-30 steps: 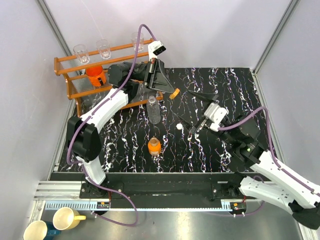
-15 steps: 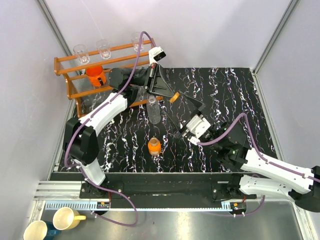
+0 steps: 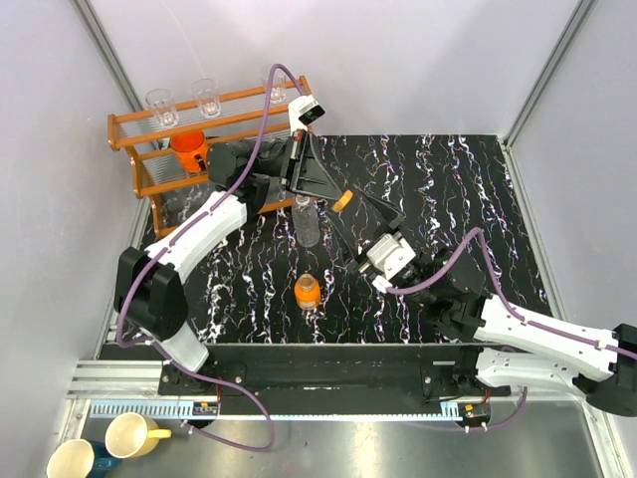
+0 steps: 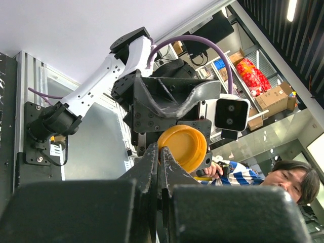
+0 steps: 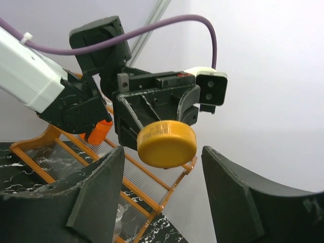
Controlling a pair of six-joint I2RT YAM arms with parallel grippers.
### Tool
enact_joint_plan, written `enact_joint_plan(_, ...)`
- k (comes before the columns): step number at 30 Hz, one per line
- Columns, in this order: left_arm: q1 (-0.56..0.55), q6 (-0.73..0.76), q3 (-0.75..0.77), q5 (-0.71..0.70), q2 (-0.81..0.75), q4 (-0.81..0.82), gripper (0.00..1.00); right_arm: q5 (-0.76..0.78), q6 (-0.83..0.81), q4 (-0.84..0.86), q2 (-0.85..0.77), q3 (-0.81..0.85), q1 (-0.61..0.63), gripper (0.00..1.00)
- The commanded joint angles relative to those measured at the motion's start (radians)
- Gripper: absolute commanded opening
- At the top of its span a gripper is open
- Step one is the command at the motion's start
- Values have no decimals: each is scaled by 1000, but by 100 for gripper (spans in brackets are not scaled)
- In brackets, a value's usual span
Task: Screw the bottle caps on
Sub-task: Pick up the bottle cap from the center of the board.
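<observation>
Swung leftward and narrowed, yet apart: right fingers (image 5: 96, 192) framing the orange cap (image 5: 167, 143) clamped in left fingers (image 4: 147, 167). Seemingly handover; next, closing squarely before letting go.

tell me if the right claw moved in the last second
Yes. In the top view the right claw has moved left, closer to the short squat orange bottle, which stayed put.
</observation>
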Motion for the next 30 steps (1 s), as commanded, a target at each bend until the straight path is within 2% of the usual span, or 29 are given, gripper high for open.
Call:
enact_joint_plan(1,-2,25,-9,-39,-43,5,0,25,-13,65,-9,13,27,69)
enact_joint_plan(7,-3,30,-15,-39,-46,8,0,23,-14,67,-3,20,43,67)
enact_joint_plan(15,-3,36,-21,-41,-52,2,0,2,38,2,-22,48,47,55)
enact_joint_plan(23,-9,36,-26,-41,-65,2,0,10,41,-7,-14,53,47,48)
enact_joint_plan(25,-12,36,-26,-38,-74,4,3,10,46,-15,-14,59,47,46)
enact_joint_plan(26,-15,36,-27,-33,-77,4,6,19,64,-22,-12,66,47,42)
enact_joint_plan(27,-17,36,-26,-32,-80,2,22,22,73,-50,-12,85,47,40)
enact_joint_plan(28,-15,36,-26,-26,-88,4,33,19,79,-64,-12,94,47,38)
enact_joint_plan(30,-15,48,-23,-9,-98,-19,65,23,102,-104,-18,118,49,36)
